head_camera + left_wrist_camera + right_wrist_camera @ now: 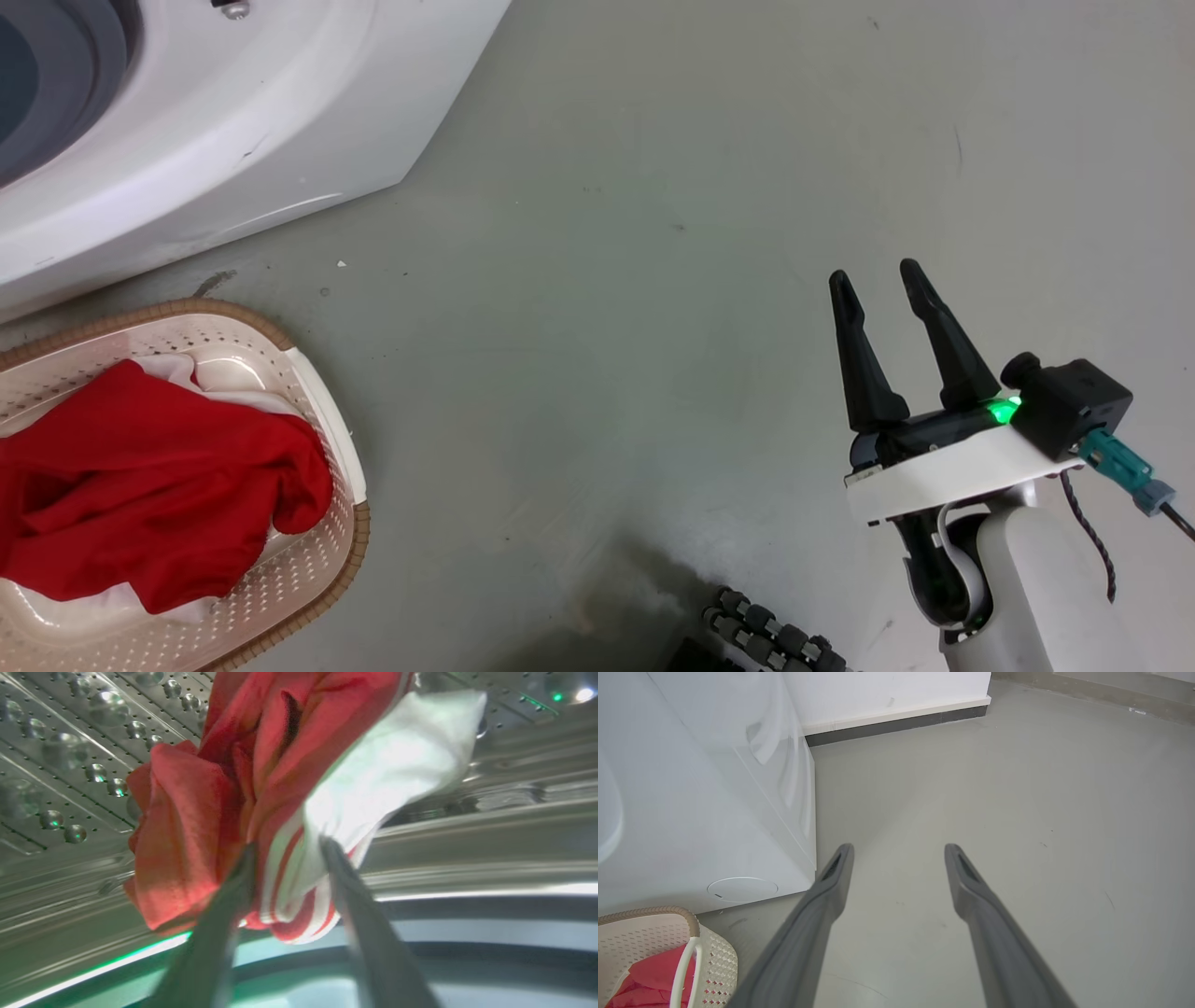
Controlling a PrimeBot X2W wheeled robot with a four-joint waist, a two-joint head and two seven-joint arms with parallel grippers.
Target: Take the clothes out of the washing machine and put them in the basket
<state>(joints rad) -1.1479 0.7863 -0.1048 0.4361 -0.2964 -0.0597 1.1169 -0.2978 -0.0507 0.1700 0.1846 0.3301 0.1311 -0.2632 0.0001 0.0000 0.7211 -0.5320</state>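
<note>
Clothes [187, 826]: a red-and-white piece sits at the centre of the left wrist view, between the two fingers of the left gripper [288, 847], which are still closing on it. Striped trim and a white panel bunch between the fingers. Behind it, the perforated steel drum [70, 742] spans the upper left and right of the frame, so this piece is inside the washer [233, 121].

In the head view, a second red piece [159, 485] lies heaped in the basket [359, 541] at the lower left, with white fabric showing at its edges. The basket stands on the grey floor [607, 280], just beside the washer at the upper left.

The right gripper [874, 272] is at the lower right of the head view. Its fingers are apart and hold nothing. It is over bare floor, well apart from the basket.

In the right wrist view, a white wall [887, 690] with dark skirting [896, 725] crosses the top of the frame.
</note>
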